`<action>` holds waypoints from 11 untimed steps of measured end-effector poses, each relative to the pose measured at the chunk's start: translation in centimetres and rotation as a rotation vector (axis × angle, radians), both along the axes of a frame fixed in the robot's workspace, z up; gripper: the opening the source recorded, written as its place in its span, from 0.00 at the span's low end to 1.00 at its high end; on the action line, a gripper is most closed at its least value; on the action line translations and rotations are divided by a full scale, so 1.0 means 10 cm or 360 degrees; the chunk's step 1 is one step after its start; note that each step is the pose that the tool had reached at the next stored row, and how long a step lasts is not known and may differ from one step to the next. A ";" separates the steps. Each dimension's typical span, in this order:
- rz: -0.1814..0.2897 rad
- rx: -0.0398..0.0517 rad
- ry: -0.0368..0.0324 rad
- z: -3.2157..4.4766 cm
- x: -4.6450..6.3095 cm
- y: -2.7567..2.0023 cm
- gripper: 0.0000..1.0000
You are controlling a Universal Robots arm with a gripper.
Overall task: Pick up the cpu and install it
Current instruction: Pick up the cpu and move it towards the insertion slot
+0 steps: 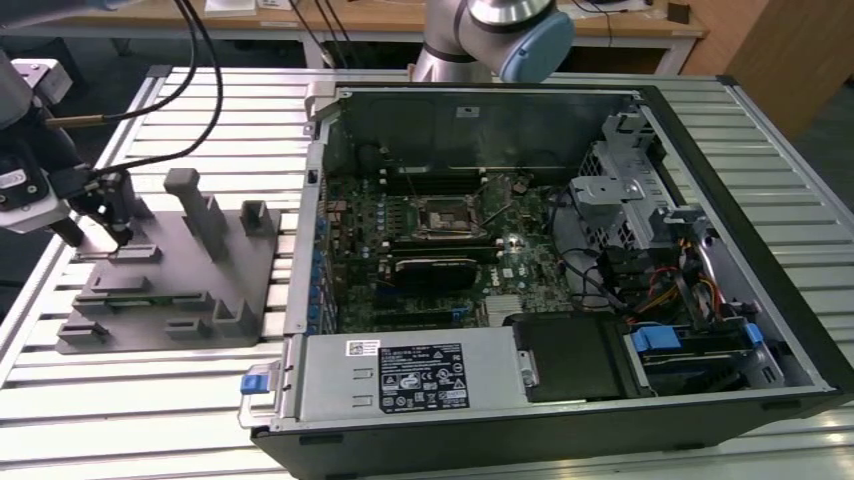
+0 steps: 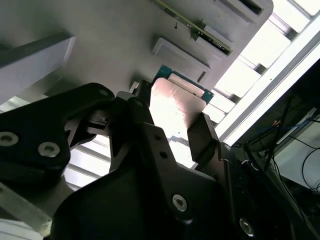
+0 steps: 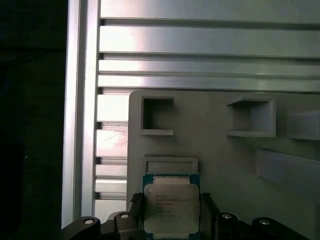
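Silvery, green-rimmed square cpu point(image 3: 171, 207), face-up, at edge of grey fixture point(image 3: 225, 160)

The scene holds one cpu point(image 3: 171, 209), one gripper point(image 1: 96, 238), one grey fixture point(image 1: 174, 290) and, at its three o'clock, one computer case point(image 1: 534, 250).

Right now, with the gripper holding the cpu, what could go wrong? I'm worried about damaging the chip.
The gripper holds the cpu above the grey fixture; an off-centre grasp could tilt or drop it. The fixture's upright posts stand close beside the gripper, so a sideways move might clip them. The case wall rises between fixture and socket; a low carry could strike it.
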State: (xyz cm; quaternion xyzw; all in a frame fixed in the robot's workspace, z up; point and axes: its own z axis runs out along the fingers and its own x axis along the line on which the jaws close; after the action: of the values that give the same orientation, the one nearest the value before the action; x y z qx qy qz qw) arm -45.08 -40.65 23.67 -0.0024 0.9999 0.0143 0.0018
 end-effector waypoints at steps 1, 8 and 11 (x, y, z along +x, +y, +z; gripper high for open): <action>0.0000 0.0000 0.0000 0.028 0.00 0.000 0.54; 0.0000 0.0000 0.0000 0.225 0.00 0.003 0.54; 0.0000 0.0000 0.0000 0.302 0.00 0.004 0.54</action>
State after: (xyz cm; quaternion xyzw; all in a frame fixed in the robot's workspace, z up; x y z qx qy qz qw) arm -45.08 -40.61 26.69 -0.0024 0.9999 0.0143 0.0019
